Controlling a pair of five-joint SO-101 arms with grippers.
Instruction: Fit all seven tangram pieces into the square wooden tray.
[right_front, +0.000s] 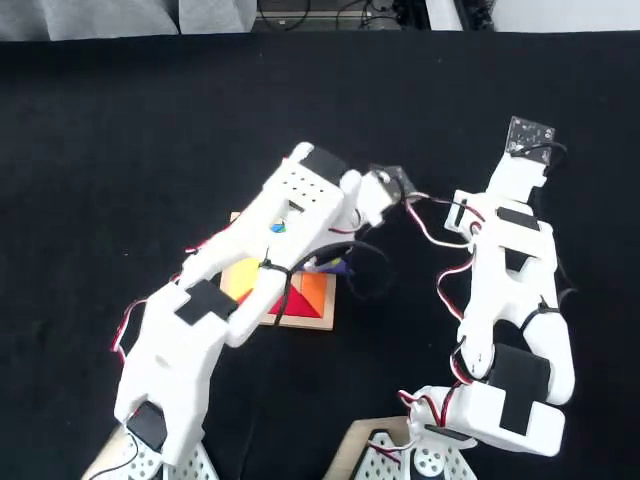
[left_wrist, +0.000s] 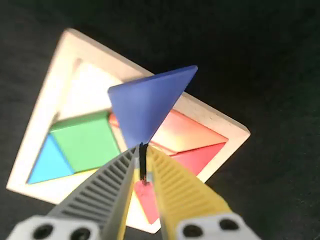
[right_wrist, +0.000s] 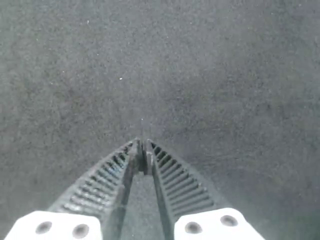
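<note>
The square wooden tray (left_wrist: 59, 67) lies under my left arm, and its front rim (right_front: 300, 322) shows on the black cloth. Inside it lie a green piece (left_wrist: 85, 142), a light blue triangle (left_wrist: 47, 165), an orange piece (left_wrist: 185, 132), red pieces (left_wrist: 202, 156) and a pale yellow piece (left_wrist: 90, 90). My left gripper (left_wrist: 142, 150) is shut on one corner of a dark blue triangle (left_wrist: 150, 105), held tilted above the tray's middle. My right gripper (right_wrist: 142, 145) is shut, holds nothing and hangs over bare cloth.
The right arm (right_front: 510, 290) stands folded well to the right of the tray. Black cloth (right_front: 120, 150) covers the table around the tray. The left arm (right_front: 250, 260) hides much of the tray from above.
</note>
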